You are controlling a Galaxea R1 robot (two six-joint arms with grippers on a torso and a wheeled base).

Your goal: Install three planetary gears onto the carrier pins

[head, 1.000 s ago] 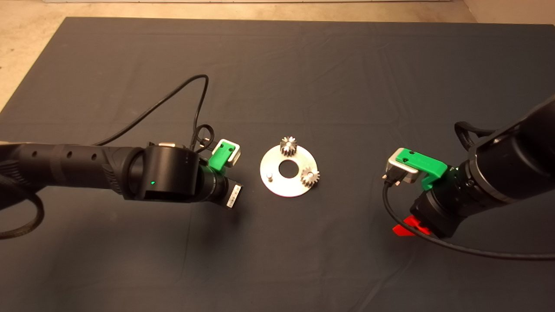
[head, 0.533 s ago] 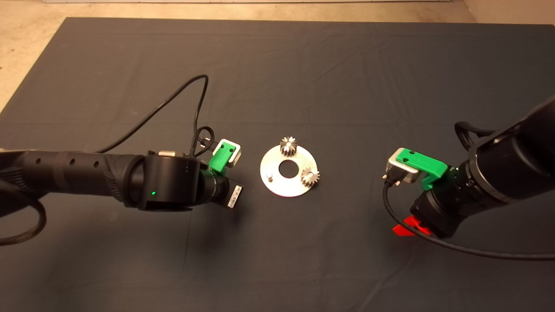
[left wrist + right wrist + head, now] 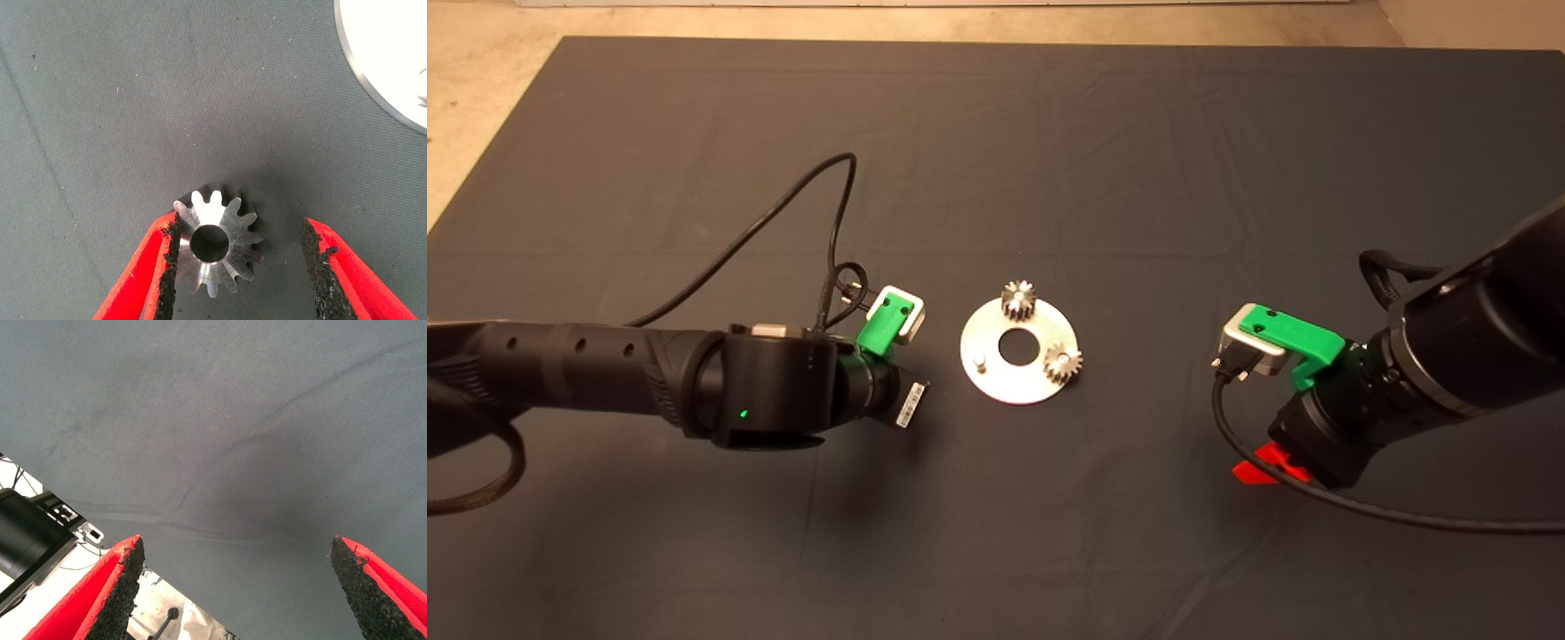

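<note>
The left end effector [image 3: 239, 263], fingers spread, straddles a small silvery toothed gear [image 3: 217, 243] lying just beside the flat round silver disc [image 3: 1020, 351]; one pad [image 3: 170, 257] touches it. Right end effector [image 3: 237, 587], released, hovers well apart.

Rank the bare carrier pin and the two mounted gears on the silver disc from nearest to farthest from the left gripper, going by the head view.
Measured from the left gripper:
1. Bare pin, on the disc's near, left side.
2. Far-edge gear, at the disc's top.
3. Right-side gear, across the centre hole, towards the right arm.

Both arms [image 3: 605, 382] [image 3: 1449, 356] reach inward, each gripper's jaws spread apart.
</note>
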